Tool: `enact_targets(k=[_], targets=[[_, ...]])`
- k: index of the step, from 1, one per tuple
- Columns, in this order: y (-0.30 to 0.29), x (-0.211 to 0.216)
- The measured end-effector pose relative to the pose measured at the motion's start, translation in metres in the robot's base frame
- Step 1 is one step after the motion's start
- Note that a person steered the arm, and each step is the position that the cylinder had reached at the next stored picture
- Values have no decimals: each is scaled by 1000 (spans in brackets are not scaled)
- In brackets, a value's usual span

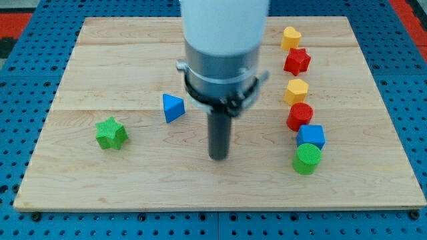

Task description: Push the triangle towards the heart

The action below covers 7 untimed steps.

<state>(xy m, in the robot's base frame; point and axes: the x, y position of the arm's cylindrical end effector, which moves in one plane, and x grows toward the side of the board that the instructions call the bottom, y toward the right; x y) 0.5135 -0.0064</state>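
A blue triangle (pixel 173 108) lies left of the board's middle. A yellow heart (pixel 291 38) sits near the top right of the board. My tip (pixel 218 157) rests on the board below and to the right of the triangle, with a clear gap between them. The heart is far off to the upper right of the tip. The arm's wide white and grey body hides the board's top centre.
A column of blocks runs down the right side below the heart: a red star (pixel 297 61), a yellow hexagon (pixel 297 91), a red cylinder (pixel 300 117), a blue cube (pixel 311 137) and a green cylinder (pixel 307 159). A green star (pixel 111 133) lies at the left. The wooden board (pixel 100 53) sits on a blue pegboard.
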Motion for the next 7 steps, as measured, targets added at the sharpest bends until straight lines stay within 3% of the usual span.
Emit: enact_targets(k=[1,3,7], targets=[[-13,-58],[-59,-39],[-110,-191]])
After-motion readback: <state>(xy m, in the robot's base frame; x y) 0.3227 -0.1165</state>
